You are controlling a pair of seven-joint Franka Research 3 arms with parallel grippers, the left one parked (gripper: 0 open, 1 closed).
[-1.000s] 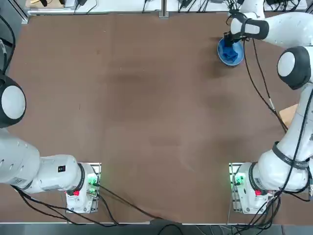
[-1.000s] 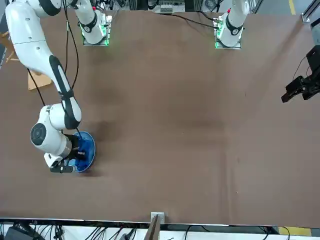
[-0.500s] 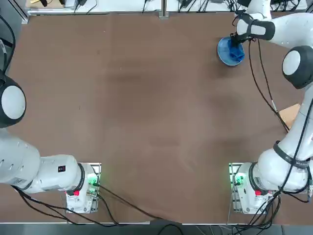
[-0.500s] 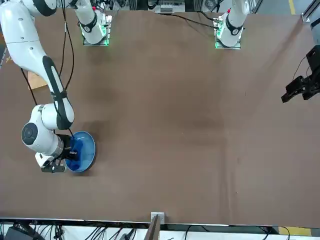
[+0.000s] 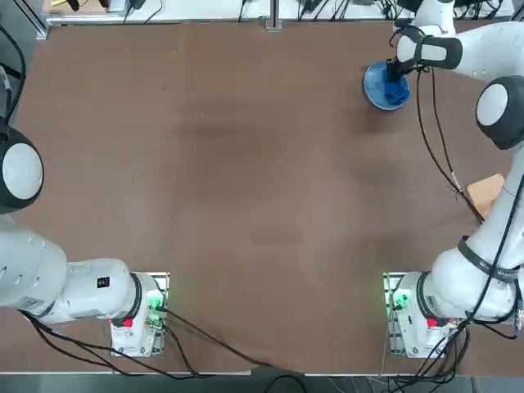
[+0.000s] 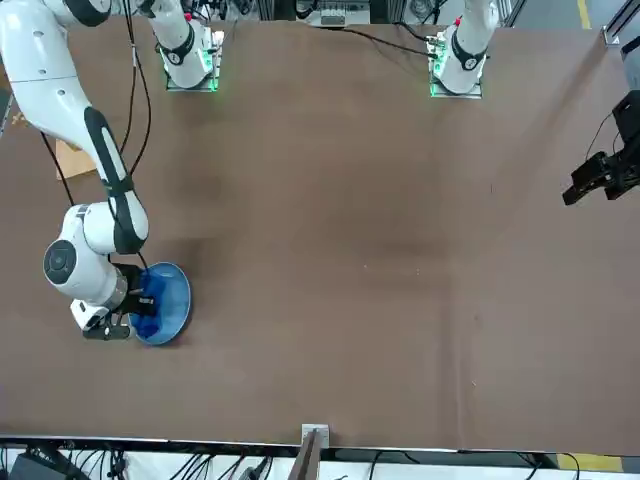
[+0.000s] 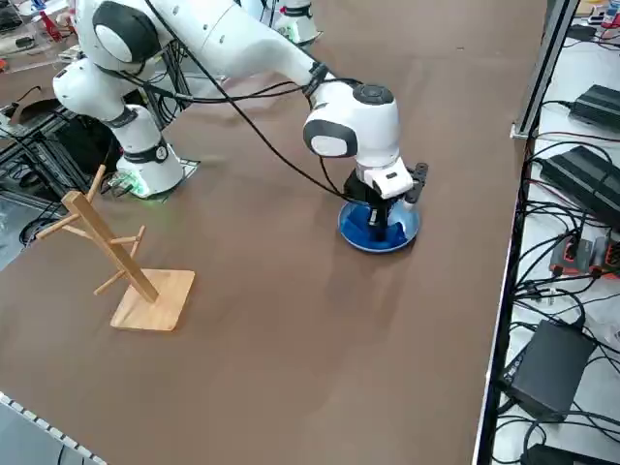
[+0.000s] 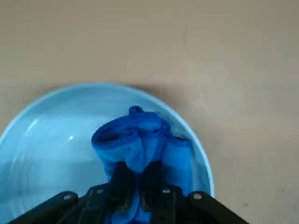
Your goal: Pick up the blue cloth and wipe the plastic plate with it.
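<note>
1. Presently the right end effector (image 8: pixel 140 184) is seen pointing down over the plastic plate (image 8: pixel 42 135), its fingers pinched together on a bunched fold of the blue cloth (image 8: pixel 135 140)
2. The blue cloth (image 5: pixel 396 88) is held crumpled inside the plastic plate (image 5: pixel 373 82), pressed toward the part of the rim nearest the arm's wrist
3. The plastic plate (image 6: pixel 178 300) is found on the brown desk (image 6: pixel 360 250), near the far corner on the robot's right side
4. In the right side view the right end effector (image 7: pixel 382 225) is seen upright on the cloth (image 7: pixel 371 230), with the plate (image 7: pixel 406 232) flat beneath it
5. A wooden rack (image 7: pixel 116 254) with pegs is seen standing on the desk (image 7: pixel 291 339), well apart from the plate
</note>
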